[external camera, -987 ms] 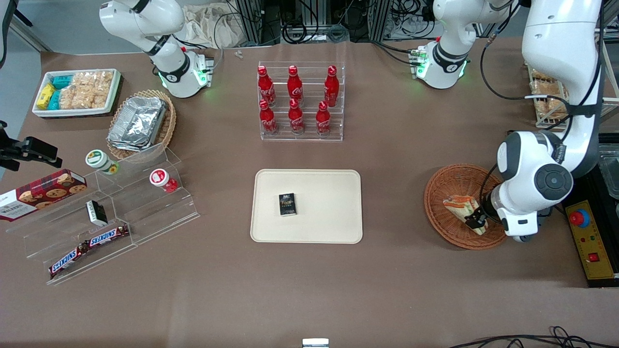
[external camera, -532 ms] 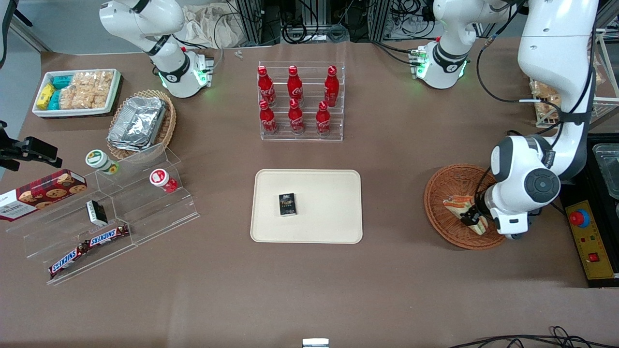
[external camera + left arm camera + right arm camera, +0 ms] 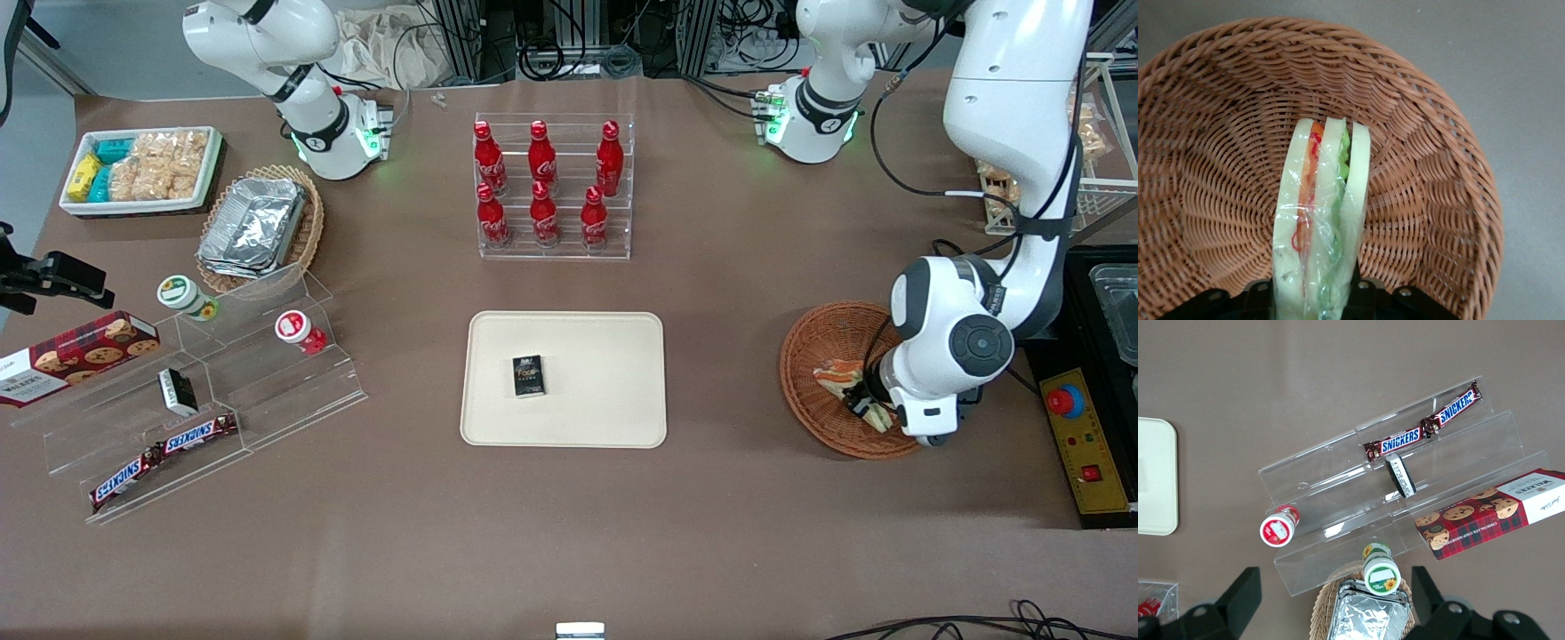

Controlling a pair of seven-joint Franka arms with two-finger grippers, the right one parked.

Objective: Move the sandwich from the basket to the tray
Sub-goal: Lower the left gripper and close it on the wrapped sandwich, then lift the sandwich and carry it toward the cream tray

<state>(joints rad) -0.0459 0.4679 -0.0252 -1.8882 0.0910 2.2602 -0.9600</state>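
Observation:
The sandwich (image 3: pixel 838 374), a clear-wrapped wedge with orange and green filling, stands on edge inside the reddish-brown wicker basket (image 3: pixel 811 342) at the working arm's end of the table. My gripper (image 3: pixel 864 402) is shut on it, with a dark finger pressed against each bread face. In the left wrist view the sandwich (image 3: pixel 1321 207) rises from between the fingers (image 3: pixel 1362 297) of the gripper (image 3: pixel 1313 303), with the basket's woven wall (image 3: pixel 1218 167) around it. The cream tray (image 3: pixel 613 391) lies in the middle of the table, well apart from the basket.
A small black box (image 3: pixel 528 375) lies on the tray. A clear rack of red bottles (image 3: pixel 551 187) stands farther from the camera than the tray. A yellow box with a red button (image 3: pixel 1080 427) sits beside the basket. Clear stepped shelves (image 3: pixel 204 391) hold snacks at the parked arm's end.
The arm's wrist and gripper have come down and the jaws have closed in, while the sandwich has stayed in place inside the basket.

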